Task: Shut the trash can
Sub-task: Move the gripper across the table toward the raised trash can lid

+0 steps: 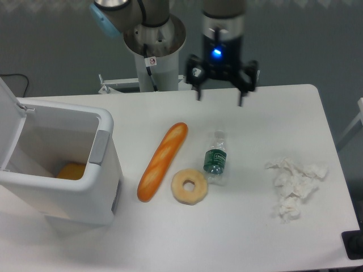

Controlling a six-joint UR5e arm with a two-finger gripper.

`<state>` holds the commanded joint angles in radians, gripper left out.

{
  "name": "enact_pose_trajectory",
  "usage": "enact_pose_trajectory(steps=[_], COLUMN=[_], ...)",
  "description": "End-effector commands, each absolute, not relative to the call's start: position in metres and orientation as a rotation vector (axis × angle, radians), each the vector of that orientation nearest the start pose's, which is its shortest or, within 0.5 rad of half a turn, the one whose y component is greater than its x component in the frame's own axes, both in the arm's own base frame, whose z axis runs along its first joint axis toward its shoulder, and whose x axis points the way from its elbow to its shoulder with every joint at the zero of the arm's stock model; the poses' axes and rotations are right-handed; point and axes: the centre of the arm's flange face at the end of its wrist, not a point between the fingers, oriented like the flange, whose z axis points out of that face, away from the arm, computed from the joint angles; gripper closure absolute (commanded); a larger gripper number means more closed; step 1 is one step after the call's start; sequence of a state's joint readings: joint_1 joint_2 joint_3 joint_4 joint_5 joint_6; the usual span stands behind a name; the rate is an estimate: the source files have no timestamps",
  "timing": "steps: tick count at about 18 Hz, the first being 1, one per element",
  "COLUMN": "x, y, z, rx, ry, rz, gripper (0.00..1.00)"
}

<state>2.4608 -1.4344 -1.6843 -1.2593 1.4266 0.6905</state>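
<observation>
The trash can (74, 195) is a large white boxy bin at the left of the table. Its mouth is open and its white lid (10, 122) stands raised at the far left side. A grey latch (99, 147) sits on its right rim. Something orange (71, 170) lies at the bottom inside. My gripper (219, 97) hangs over the back middle of the table, well to the right of the bin, with its two fingers spread apart and nothing between them.
A baguette (163, 161), a bagel (189, 186) and a small plastic bottle with a green label (215, 158) lie in the middle of the table. Crumpled white tissue (294, 186) lies at the right. The robot's base (153, 42) stands behind the table's back edge.
</observation>
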Motion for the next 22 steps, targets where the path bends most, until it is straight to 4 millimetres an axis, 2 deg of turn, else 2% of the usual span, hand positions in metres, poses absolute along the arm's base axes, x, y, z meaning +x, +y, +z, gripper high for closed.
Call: enact_pose_trajectory(steps=[2, 4, 9, 17, 22], x=[-0.233, -0.211, -0.174, -0.105, -0.079], y=[0.416, 0.427, 0.444, 0.471, 0.481], z=[0.541, 0.545, 0.555, 0.557, 0.567], rx=[-2.769, -2.753, -2.693, -2.623, -2.587], ry=[-0.224, -0.217, -0.152, 0.026, 0.038], rz=[0.164, 0.133, 0.033, -0.172, -0.219], gripper=[0.00, 0.00, 0.00, 0.00, 0.00])
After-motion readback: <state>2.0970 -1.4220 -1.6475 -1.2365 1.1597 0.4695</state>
